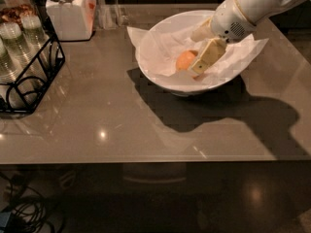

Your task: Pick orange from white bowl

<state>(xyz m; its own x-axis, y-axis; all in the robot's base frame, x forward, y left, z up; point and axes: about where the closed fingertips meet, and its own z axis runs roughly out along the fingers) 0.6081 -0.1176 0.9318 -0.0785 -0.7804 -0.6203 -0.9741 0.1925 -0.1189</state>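
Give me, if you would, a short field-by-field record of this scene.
orange: inside the white bowl, on its paper lining
white bowl: upright on the table, right of centre
hand: down in the bowl, against the orange's right side
jar: white, lidded, back left
wire rack: black, left edge

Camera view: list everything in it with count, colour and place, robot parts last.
orange: one, orange, inside the white bowl
white bowl: one, white, right of centre on the table
paper: crinkled white sheets, lining the bowl
jar: one, white, lidded, far left
wire rack: one, black, left edge
bottles: several, pale, in the rack
table: one, grey-brown
cables: dark, floor, bottom left
arm: one, white, upper right
gripper: one, beige, in the bowl at the orange
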